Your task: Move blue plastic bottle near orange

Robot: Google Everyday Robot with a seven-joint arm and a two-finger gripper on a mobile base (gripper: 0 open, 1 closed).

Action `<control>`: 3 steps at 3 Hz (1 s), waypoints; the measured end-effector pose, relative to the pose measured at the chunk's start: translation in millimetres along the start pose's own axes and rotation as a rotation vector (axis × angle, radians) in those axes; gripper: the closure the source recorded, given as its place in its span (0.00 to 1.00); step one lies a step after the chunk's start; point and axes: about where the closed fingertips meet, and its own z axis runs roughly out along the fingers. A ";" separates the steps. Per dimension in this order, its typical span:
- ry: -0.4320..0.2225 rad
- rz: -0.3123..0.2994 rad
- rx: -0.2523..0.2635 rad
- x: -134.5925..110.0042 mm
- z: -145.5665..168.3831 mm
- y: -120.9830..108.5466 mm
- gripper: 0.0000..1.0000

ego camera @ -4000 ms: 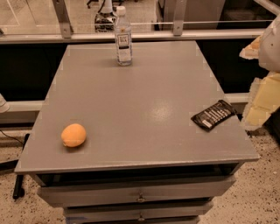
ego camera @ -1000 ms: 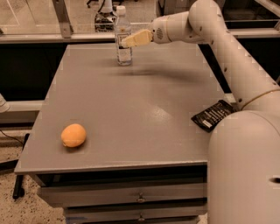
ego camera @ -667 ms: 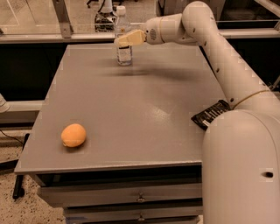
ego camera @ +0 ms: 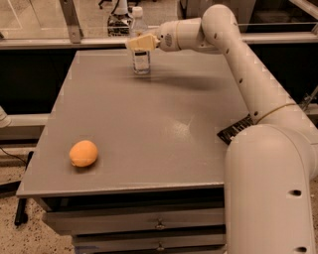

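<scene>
- Camera view is showing the robot's arm (ego camera: 268, 188) nearest, its bulky white segment filling the lower right corner and running out of the picture at the bottom and right edges.
- Drawers (ego camera: 159, 225) under the grey table (ego camera: 149, 119) are being cut off by the bottom edge.
- An orange (ego camera: 83, 153) is lying near the table's front left corner, in full view and in the same spot as 0.7 s ago.
- A black packet (ego camera: 237, 130) is lying near the right edge, and the arm is covering most of it, leaving only a corner showing; 4 s ago it was fully visible.
- The arm is stretching from there across to the far side of the table.
- The blue plastic bottle (ego camera: 141, 62) is standing upright at the far edge, left of centre and well apart from the orange, not having shifted since the earlier frames.
- The gripper (ego camera: 140, 42) is hanging at the bottle's upper body, crossing in front of it between the white cap (ego camera: 136, 11) and the label; it has crept slightly left since 0.7 s ago, when it was lying more to the bottle's right.
- Whether the gripper is spread around the bottle, pinching it or merely passing in front of it, I cannot tell.
- A rail (ego camera: 74, 42) is running behind the table.
</scene>
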 end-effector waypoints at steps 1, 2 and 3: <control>-0.020 -0.002 -0.018 -2.3 -6.6 4.4 0.62; -0.046 -0.013 -0.035 -8.4 -27.6 14.5 0.84; -0.054 -0.051 -0.094 -15.2 -57.6 51.6 1.00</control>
